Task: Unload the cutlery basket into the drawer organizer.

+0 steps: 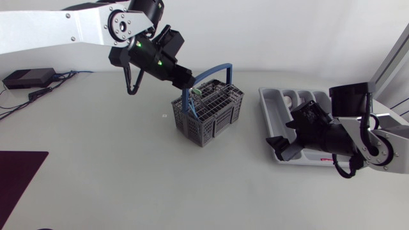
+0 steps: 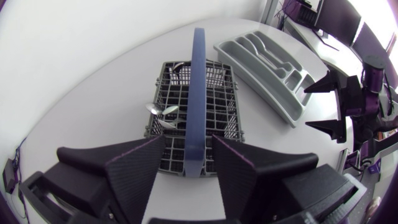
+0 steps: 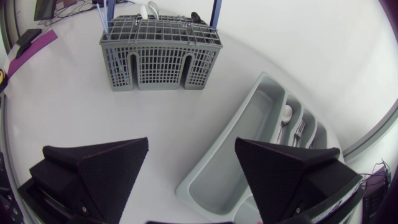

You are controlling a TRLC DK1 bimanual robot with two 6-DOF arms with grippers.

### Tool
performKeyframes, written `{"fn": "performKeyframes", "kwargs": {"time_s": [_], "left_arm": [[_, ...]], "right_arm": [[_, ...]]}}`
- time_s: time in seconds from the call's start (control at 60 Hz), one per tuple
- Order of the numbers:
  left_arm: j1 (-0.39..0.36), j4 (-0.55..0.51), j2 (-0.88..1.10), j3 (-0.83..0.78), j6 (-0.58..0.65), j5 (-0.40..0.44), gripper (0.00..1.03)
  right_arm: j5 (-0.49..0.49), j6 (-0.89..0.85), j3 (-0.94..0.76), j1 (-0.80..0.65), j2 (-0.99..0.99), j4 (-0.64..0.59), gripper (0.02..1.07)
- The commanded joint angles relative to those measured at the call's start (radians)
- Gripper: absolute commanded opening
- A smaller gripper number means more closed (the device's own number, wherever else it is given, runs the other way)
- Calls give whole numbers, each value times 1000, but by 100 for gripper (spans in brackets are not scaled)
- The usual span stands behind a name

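Left gripper (image 2: 188, 140), spread wide, hangs astride the basket handle (image 2: 199, 81).

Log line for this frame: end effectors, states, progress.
left end effector: open, straddling basket handle | right end effector: open, over organizer | organizer holds spoon, fork

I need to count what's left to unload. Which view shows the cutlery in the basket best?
Left wrist view: it looks down into the basket, showing spoons beside the blue handle. The right wrist view catches only tips above the rim; the head view barely shows them.
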Motion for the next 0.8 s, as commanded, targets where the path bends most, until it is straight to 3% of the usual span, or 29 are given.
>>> {"fn": "performKeyframes", "kwargs": {"time_s": [0.0, 0.333, 0.533, 0.783], "left_arm": [[-12, -16, 34, 23, 0, -1, 58], [-32, -18, 71, 9, 28, -45, 26], [-19, -43, 56, -17, 71, -53, 23], [56, -101, -81, -134, 170, 48, 23]], "right_arm": [[-6, -23, 25, -6, 19, 7, 102], [-8, -26, 56, 5, 48, 7, 102], [-8, -27, 54, 8, 50, 3, 102], [-8, -29, 48, 23, 43, 1, 102]]}}
